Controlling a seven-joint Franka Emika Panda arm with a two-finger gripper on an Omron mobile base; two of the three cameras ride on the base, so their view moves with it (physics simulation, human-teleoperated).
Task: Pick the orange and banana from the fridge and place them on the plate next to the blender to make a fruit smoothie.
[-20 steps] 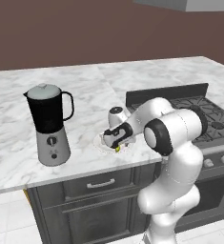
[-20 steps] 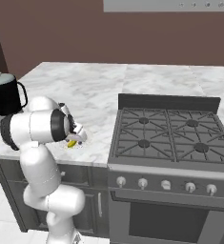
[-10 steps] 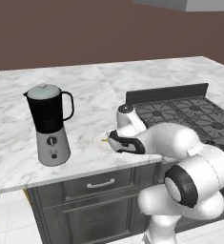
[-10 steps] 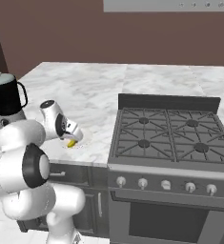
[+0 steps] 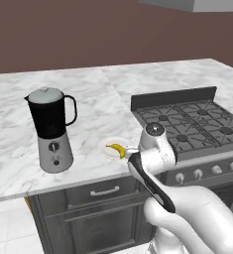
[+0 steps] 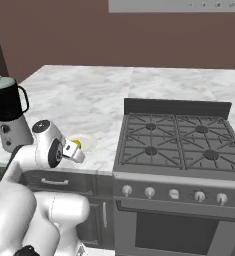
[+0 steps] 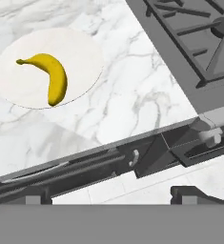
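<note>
The banana (image 7: 51, 76) lies alone on the plate (image 7: 82, 50) near the blender (image 5: 51, 129), half hidden behind the arm from the right, and the gripper (image 7: 111, 198) hangs open past the counter (image 5: 88, 99) edge, empty.

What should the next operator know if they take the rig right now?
Gripper: open, holding nothing, out over the counter's front edge.
Banana: lying on the white plate, apart from the gripper. Plate sits on the marble counter between the blender and the stove.
Done: banana delivered.
Left: no orange on the plate; it and the fridge are out of view, so fetch it and set it beside the banana.
</note>
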